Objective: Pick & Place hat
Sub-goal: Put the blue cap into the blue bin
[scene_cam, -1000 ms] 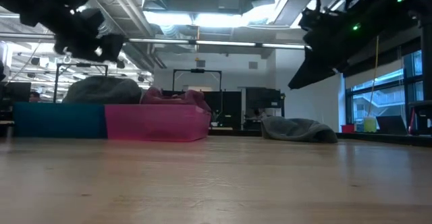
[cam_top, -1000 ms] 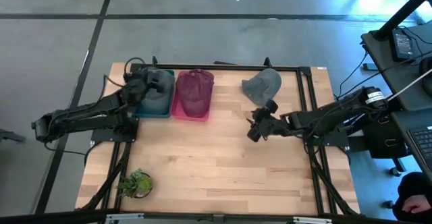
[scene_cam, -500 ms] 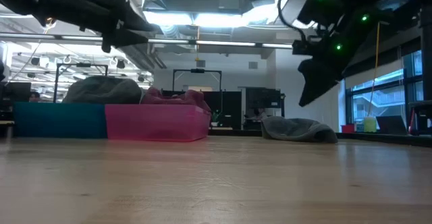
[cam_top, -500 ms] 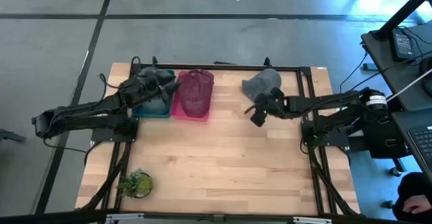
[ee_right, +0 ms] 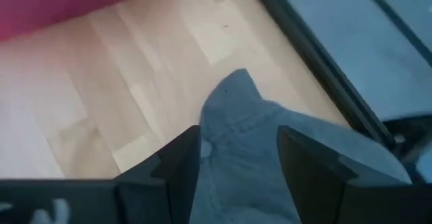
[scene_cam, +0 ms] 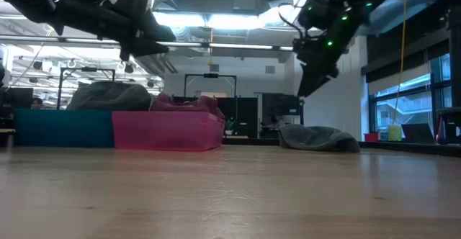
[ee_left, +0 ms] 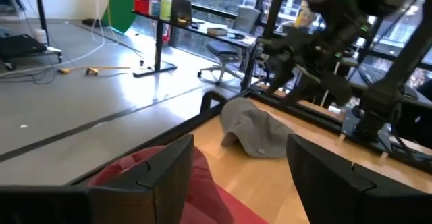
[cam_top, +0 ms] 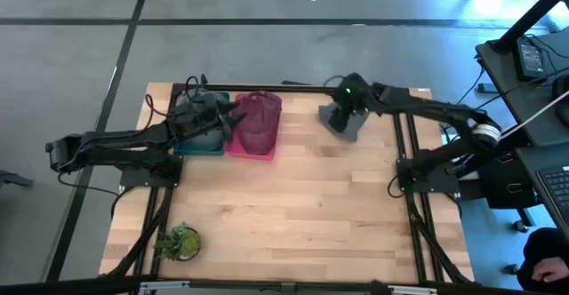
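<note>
A grey hat lies crown up on the wooden table near its far right edge; it also shows in the low view and the left wrist view. My right gripper hovers above it, open, fingers pointing down at the hat; in the low view it is well clear of the hat. My left gripper is open and empty in the air, over the edge where the teal bin meets the pink bin.
A red hat lies in the pink bin and another grey hat lies in the teal bin. A small potted plant stands at the near left corner. A black frame rail runs along the table's right side.
My right gripper has gone from the middle right of the table toward the far edge and up, turning until it points down over the grey hat. My left gripper has gone a little toward the table's right, from over the teal bin toward the pink bin.
</note>
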Controlling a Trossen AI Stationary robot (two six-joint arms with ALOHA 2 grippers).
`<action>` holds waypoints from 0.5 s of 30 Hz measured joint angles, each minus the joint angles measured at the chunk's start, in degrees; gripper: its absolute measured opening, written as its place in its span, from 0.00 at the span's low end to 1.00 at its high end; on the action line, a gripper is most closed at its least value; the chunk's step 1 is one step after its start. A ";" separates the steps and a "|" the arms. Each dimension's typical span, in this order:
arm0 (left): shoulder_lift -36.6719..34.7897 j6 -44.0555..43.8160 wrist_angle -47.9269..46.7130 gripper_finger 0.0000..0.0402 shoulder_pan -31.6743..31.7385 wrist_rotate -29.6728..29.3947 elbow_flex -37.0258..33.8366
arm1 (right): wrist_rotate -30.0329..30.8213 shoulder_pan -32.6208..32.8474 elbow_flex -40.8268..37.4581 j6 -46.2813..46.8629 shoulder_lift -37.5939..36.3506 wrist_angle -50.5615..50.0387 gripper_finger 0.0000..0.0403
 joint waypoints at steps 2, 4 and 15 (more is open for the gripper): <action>0.31 0.06 0.06 0.58 0.00 0.71 0.00 | -1.12 -1.34 3.68 -4.15 3.66 -3.60 0.48; 0.37 0.06 0.04 0.58 0.00 1.68 0.00 | -1.00 -2.41 7.79 -8.66 7.74 -8.16 0.48; 0.35 0.09 -0.20 0.57 0.00 4.69 0.00 | -2.63 -4.40 15.97 -36.03 23.32 -12.07 0.48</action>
